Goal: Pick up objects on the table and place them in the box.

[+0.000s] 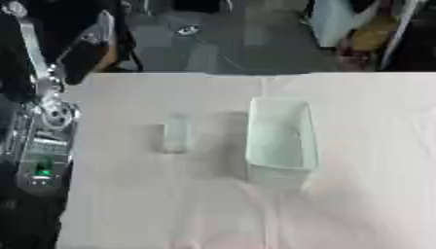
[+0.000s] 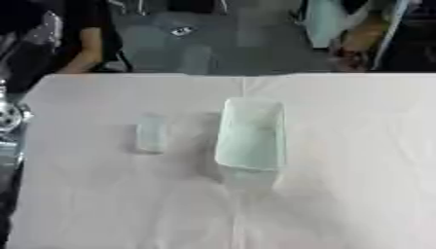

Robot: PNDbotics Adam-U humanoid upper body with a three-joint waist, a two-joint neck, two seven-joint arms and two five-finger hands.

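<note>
Pale, translucent plastic forms the box [image 1: 281, 138], a deep rectangular bin standing upright near the middle of the counter [image 1: 170, 204], which wears a wrinkled whitish cloth. Nothing can be made out inside the bin. Left of it, apart from its wall, lies a small clear oblong object [image 1: 175, 134]. Neither robot hand can be made out, so their fingers cannot be told.

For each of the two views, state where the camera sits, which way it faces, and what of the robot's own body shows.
Left eye view: in the head, looking down at the table; the left arm shows at the left side.
Right eye view: beside it, facing the same way, scene shifted slightly left; part of the left arm shows at the left edge.
Both share the pale box and a small clear object to its left.
</note>
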